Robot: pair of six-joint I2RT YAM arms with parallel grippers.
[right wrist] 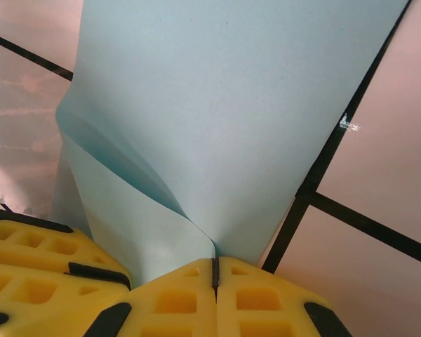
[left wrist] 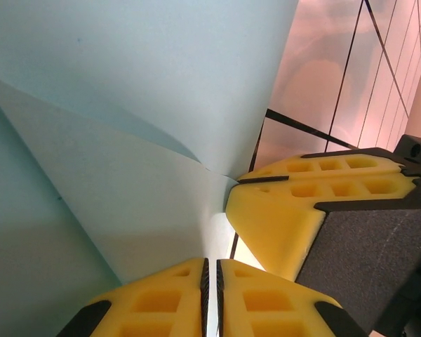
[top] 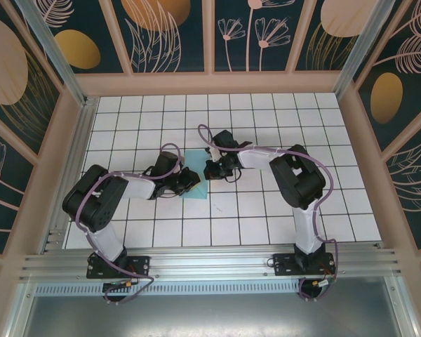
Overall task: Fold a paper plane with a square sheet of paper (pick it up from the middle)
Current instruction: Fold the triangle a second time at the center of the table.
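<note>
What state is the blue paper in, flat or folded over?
Bent over, not flat: the square sheet of paper curls up into a loose rounded fold where the right gripper pinches it.

A: What surrounds the tiled floor point(top: 281, 112)?
B: It has white square tiles with dark grid lines; at twelve o'clock stands a back wall point(top: 168, 35) of dark teal panels, with pale line-drawn plants and gold ovals on them; pale wooden posts point(top: 207, 35) split the panels.
A: And the sides?
B: A nine o'clock wall point(top: 14, 105) and a three o'clock wall point(top: 407, 105) of the same make; silver metal uprights point(top: 52, 49) stand at the back corners.
A: The near edge?
B: At six o'clock an aluminium rail point(top: 210, 263), with a grey metal sheet point(top: 210, 312) below it; the light is even; close up the tiles look pinkish.
</note>
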